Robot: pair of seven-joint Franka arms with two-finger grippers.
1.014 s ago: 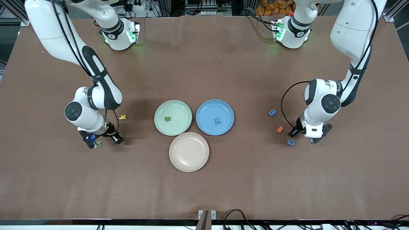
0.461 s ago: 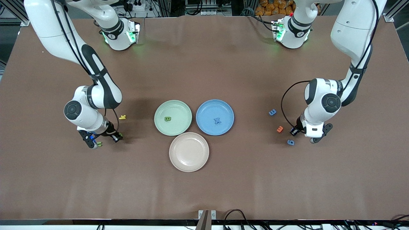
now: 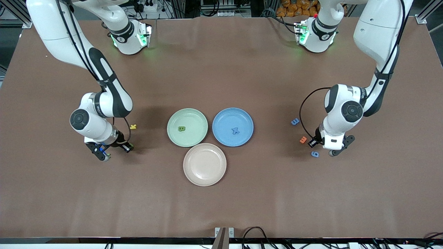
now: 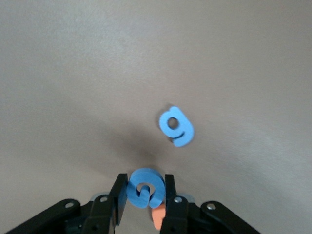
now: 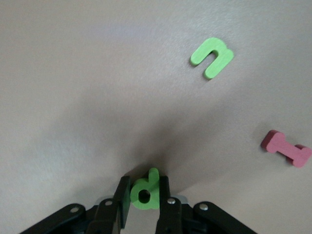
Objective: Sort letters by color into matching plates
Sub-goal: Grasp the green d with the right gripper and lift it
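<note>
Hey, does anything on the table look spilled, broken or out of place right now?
Nothing stands out. The green plate and blue plate each hold one letter of their own color, and the pink plate is bare.

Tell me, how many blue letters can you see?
4. A blue X lies in the blue plate; a blue 3 and a blue 9 lie on the table toward the left arm's end; the left hand pinches a blue g. The arms may hide more.
</note>
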